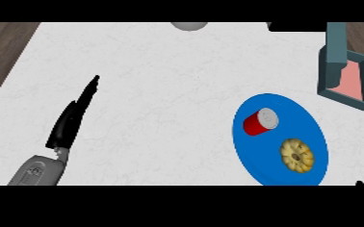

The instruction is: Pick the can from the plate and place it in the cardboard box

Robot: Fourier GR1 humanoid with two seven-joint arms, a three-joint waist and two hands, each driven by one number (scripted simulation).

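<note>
A red can (260,121) with a silver top stands upright on the upper left part of a blue plate (280,172) at the right of the counter. The box (335,63) stands at the right edge beyond the plate; it has teal-grey walls and a pink floor and is cut off by the view's edge. My left hand (71,118) rests at the lower left with straight fingers pointing up and away, far from the can and holding nothing. Just a black tip of my right hand shows at the lower right corner.
A round yellow pastry (296,156) lies on the plate's lower right. A grey round object (189,25) peeks in at the top edge. Dark wood (14,41) shows past the white counter's left edge.
</note>
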